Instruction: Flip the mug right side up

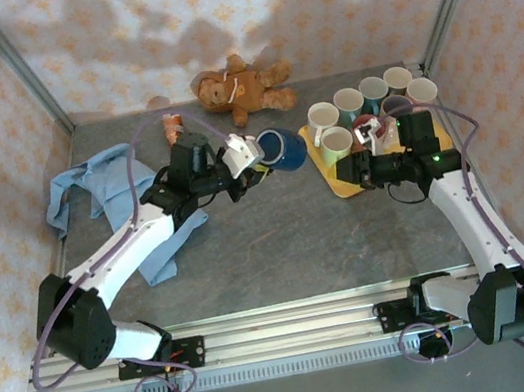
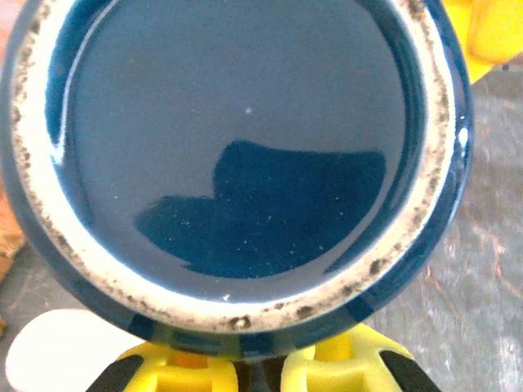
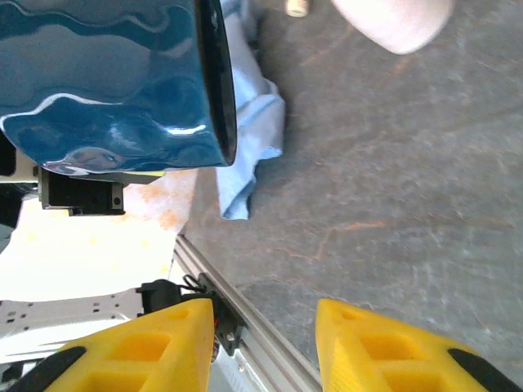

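Note:
A dark blue mug (image 1: 286,148) is held sideways above the table's middle, just left of the yellow tray. In the left wrist view its base (image 2: 237,155), with a speckled unglazed foot ring, faces the camera. My left gripper (image 1: 254,163) is shut on the mug at its lower side, the yellow fingers (image 2: 335,367) close together under the wall. My right gripper (image 1: 351,170) hovers over the tray's near left corner, open with nothing between its fingers (image 3: 163,343). The mug's glossy side (image 3: 106,82) appears at the upper left of the right wrist view.
A yellow tray (image 1: 344,187) at the right back holds several pale upright mugs (image 1: 347,102). A teddy bear (image 1: 238,88) lies at the back wall, with a small orange toy (image 1: 171,124) nearby. A blue cloth (image 1: 98,184) is spread under the left arm.

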Controlling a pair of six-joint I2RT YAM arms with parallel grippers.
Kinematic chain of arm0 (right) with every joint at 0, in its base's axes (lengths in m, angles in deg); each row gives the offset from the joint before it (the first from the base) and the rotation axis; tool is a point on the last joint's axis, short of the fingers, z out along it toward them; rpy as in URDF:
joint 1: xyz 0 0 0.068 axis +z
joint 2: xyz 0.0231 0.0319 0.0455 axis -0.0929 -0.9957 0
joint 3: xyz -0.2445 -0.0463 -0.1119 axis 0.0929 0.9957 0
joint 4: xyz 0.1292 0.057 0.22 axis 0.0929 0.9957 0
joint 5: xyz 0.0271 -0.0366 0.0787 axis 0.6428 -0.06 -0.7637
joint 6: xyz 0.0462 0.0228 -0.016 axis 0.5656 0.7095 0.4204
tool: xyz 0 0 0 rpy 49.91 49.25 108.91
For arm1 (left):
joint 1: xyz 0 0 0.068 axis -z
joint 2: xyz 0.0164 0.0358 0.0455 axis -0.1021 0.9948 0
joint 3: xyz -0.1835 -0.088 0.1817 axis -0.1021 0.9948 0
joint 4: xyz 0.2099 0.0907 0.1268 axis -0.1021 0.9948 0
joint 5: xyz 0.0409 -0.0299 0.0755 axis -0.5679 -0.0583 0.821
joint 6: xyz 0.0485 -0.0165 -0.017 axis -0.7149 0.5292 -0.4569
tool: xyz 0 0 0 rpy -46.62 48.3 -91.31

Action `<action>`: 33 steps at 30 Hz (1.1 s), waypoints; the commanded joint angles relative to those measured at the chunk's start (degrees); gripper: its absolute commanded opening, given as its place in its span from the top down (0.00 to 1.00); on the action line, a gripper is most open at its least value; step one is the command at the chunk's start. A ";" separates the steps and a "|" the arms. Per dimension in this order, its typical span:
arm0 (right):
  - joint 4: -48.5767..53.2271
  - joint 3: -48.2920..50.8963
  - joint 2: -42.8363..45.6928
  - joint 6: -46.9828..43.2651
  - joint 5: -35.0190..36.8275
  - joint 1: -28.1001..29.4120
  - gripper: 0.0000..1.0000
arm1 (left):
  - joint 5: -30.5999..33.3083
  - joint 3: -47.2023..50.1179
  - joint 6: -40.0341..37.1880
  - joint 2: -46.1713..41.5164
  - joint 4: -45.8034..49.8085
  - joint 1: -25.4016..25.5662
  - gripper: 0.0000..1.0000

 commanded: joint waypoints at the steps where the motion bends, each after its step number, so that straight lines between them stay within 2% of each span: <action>1: -8.48 -0.03 2.00 -1.44 -6.06 -0.21 0.63 | 0.02 -0.15 5.56 -4.91 -9.78 -0.66 1.00; 8: -16.06 -0.31 1.82 -2.96 -6.90 0.53 0.62 | 0.13 -2.23 11.15 -8.43 -11.44 -1.50 1.00; 15: -29.89 0.74 1.46 0.71 -2.05 5.66 0.60 | -2.10 -6.88 13.54 -9.21 -8.68 -2.50 1.00; 21: -36.70 -0.59 -1.80 1.54 -1.18 11.29 0.60 | -2.47 -11.42 14.58 -8.87 -3.74 -2.70 1.00; 26: -43.41 -1.06 -4.90 3.81 -0.60 14.15 0.60 | -2.38 -12.02 17.66 -9.06 -5.49 -2.74 1.00; 33: -64.01 2.21 -7.68 12.80 -0.19 15.60 0.58 | -3.70 -12.95 21.75 -8.35 -6.92 -2.76 1.00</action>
